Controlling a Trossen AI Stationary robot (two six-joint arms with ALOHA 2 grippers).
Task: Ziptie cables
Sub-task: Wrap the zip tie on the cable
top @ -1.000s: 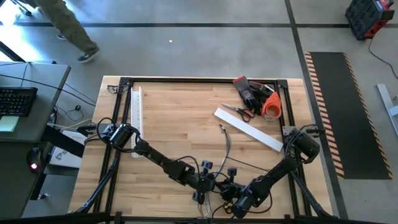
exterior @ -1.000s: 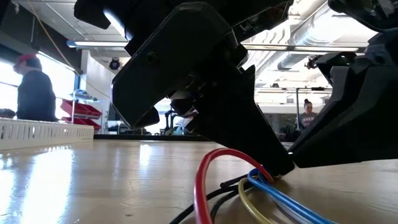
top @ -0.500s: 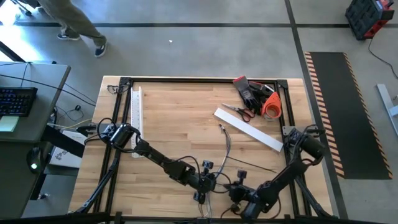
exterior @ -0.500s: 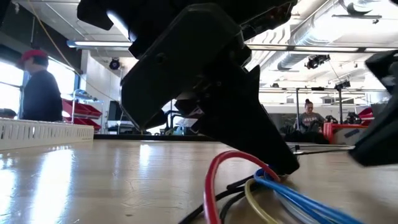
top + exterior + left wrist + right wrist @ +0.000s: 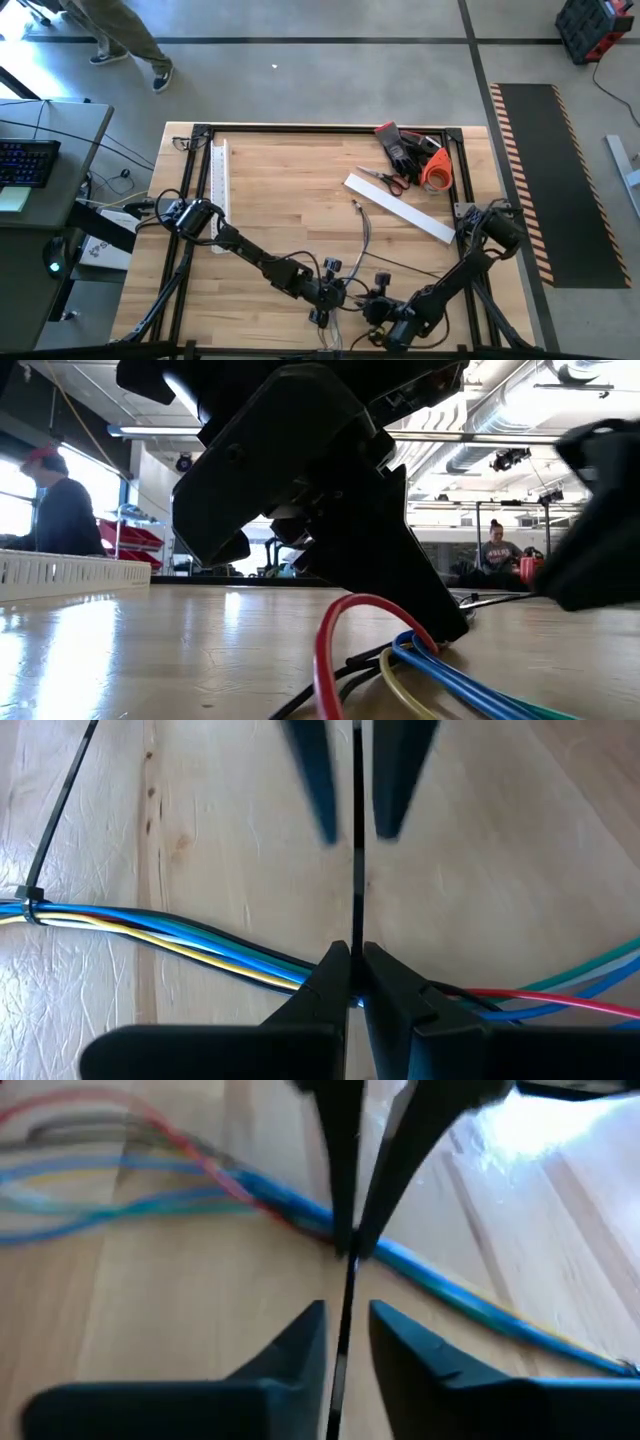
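Observation:
The cables [image 5: 200,935] are a bunch of blue, yellow, red and teal wires lying on the wooden table near its front edge [image 5: 362,240], with a red loop standing up [image 5: 330,650]. A thin dark ziptie [image 5: 355,850] crosses the bunch. My left gripper [image 5: 350,965] is shut on it right at the bunch. My right gripper [image 5: 347,1330] is open, one finger on either side of the same strip a little farther along, and touches nothing. Another ziptie [image 5: 30,898] is cinched around the bunch farther along. My left gripper pinches the ziptie between its two fingertips [image 5: 334,968], just where the strip [image 5: 355,925] crosses the bunch of cables. The fingers slant down from the table's left side, their tips low at the tabletop [image 5: 450,628]. The strip runs straight on from the tips.
A white slotted duct [image 5: 218,190] lies along the left side. A white flat strip [image 5: 400,208], scissors [image 5: 385,180], dark gloves [image 5: 400,145] and an orange tape roll [image 5: 437,170] are at the far right. The tail of the cinched ziptie [image 5: 410,267] lies right of the cables. A person [image 5: 120,35] walks beyond the far edge.
My right gripper has drawn away from the left gripper toward the table's right edge and risen a little. My left gripper has kept still on the ziptie at the cables.

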